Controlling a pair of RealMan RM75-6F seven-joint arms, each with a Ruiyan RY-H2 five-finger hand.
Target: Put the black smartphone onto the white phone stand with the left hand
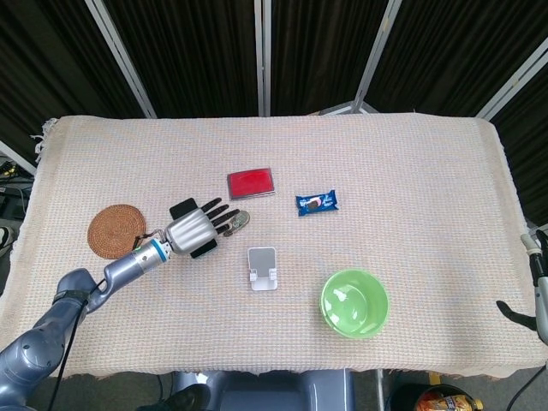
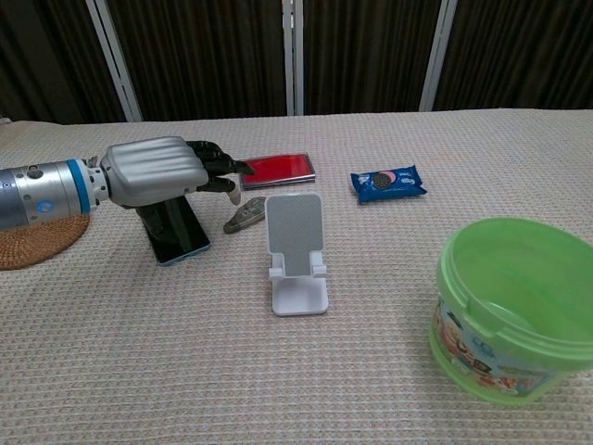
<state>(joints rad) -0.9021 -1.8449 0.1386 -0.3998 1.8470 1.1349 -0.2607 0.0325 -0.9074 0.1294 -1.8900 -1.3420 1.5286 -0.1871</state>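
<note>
The left hand [image 2: 157, 172] is at the black smartphone [image 2: 174, 230], palm down over the top of it, dark fingers [image 2: 215, 170] reaching out toward the middle of the table. In the chest view the phone lies flat on the cloth under the hand, screen up. In the head view the same hand [image 1: 195, 230] sits between the woven coaster [image 1: 115, 229] and the white phone stand [image 1: 263, 268].

So the pick-up is not done yet and the carry is still to come. Left to do, as I judge it: pick up the phone, bring it across to the stand [image 2: 296, 251], which is near but still empty, lean it against the back plate and let the bottom edge settle on the little lip.

The right hand barely shows, a sliver at the right edge of the head view [image 1: 535, 291], and I cannot tell how its fingers lie.

The count: one phone, one stand, one coaster, one red case [image 2: 276, 170], one small grey-green object [image 2: 244, 215] just beside the stand, one blue snack packet [image 2: 387, 183], one green bucket [image 2: 511, 307].
</note>
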